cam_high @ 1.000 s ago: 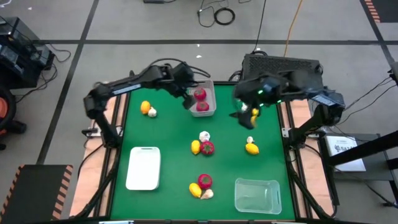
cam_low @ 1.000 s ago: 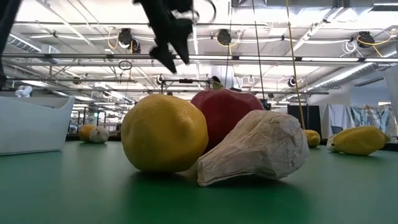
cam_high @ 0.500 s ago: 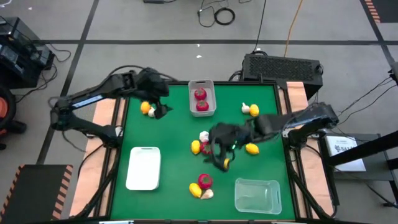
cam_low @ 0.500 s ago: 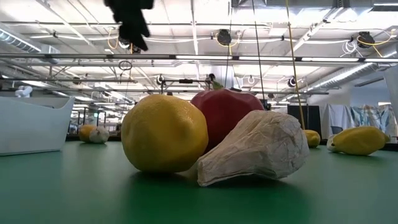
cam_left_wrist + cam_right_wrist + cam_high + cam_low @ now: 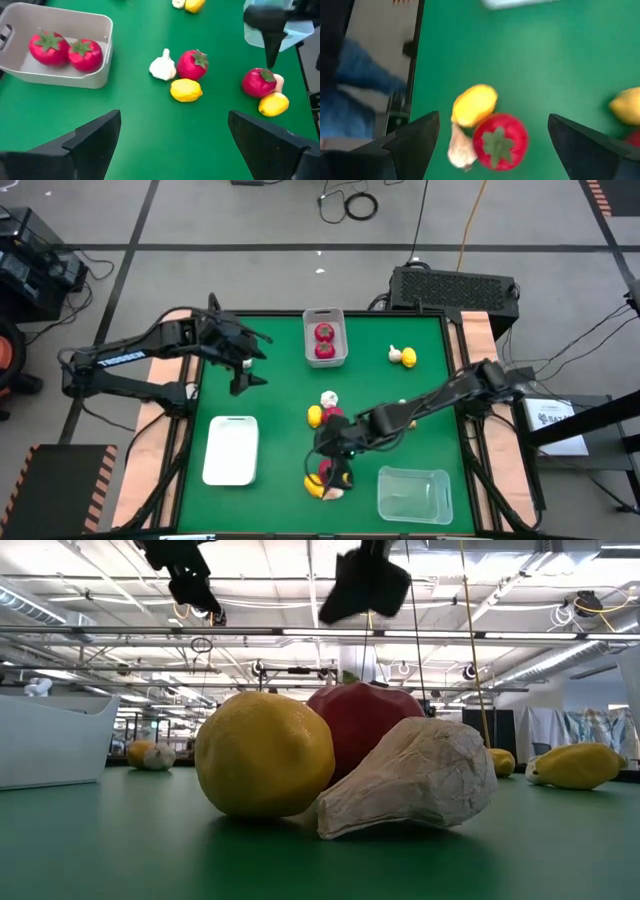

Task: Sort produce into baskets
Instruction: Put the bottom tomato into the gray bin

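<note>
Produce lies scattered on the green worktop (image 5: 275, 405): a lemon (image 5: 312, 486), tomato (image 5: 326, 472) and garlic bulb (image 5: 333, 493) cluster at the near edge, directly under the right end effector (image 5: 340, 470), whose fingers are spread wide. Two tomatoes (image 5: 324, 341) sit in the grey bin (image 5: 306, 340) at the far edge. Left end effector (image 5: 243, 372), also wide, hovers over the far-left worktop. White tray (image 5: 231, 450) sits near-left, clear tub (image 5: 414, 494) near-right.

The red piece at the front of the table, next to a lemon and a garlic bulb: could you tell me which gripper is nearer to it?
Right. The right gripper hangs open just above the red piece; the left gripper is far off, back-left.
</note>
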{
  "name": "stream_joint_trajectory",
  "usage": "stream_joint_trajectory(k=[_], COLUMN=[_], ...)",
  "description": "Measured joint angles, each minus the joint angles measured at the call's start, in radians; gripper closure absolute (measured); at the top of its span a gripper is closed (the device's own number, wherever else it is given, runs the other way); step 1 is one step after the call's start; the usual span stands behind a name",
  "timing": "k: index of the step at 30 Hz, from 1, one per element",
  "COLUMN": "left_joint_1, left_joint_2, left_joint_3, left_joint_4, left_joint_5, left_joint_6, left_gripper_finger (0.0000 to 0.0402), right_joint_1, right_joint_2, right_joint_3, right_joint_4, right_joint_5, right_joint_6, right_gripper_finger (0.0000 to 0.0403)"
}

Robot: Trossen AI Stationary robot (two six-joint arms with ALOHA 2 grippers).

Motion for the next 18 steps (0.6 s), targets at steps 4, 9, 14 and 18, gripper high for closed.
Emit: stream_joint_trajectory(k=[4,9,14,18], left_joint_1=[-0.024,-0.045,-0.055,-0.054], left_joint_2=[0.003,0.009,0.010,0.010], left_joint_3=[-0.020,-0.029,-0.029,-0.029], left_joint_4=[0.025,0.079,0.080,0.080], left_joint_5=[-0.002,-0.003,-0.008,-0.011], left_joint_6=[-0.004,-0.030,-0.030,-0.030], left_gripper_finger=[0.0027,0.0027,0.0027,0.0027], right_joint_1=[0.011,0.020,0.025,0.026], right_joint_2=[0.044,0.082,0.096,0.103], right_joint_3=[0.000,0.000,0.000,0.002], right_joint_4=[-0.013,-0.014,-0.029,-0.027], right_joint_5=[-0.016,-0.012,-0.006,0.036], right_joint_6=[-0.040,-0.094,-0.142,-0.159], right_gripper_finger=[0.0041,0.0041,0.0041,0.0041])
